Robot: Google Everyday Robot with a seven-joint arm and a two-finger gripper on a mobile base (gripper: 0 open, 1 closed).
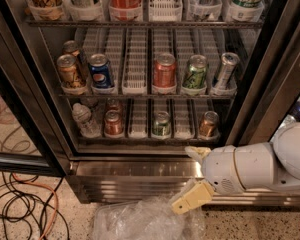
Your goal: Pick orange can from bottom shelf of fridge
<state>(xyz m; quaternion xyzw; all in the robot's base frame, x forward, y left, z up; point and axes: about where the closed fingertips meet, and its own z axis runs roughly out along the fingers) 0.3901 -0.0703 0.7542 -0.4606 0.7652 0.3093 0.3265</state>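
Low inside the fridge [135, 170], on the bottom shelf [140, 135], the orange can [208, 124] stands upright just above and slightly right of the pincer [191, 176], whose 2 fingers [192, 197] are spread.

The speckled floor [77, 224] carries the fridge [130, 176] along its far edge. Black and orange cables [15, 209] lie tangled at the left edge. A crumpled clear plastic bag [135, 221] lies at the near edge. The pincer [182, 179] hovers just above it, fingers spread.
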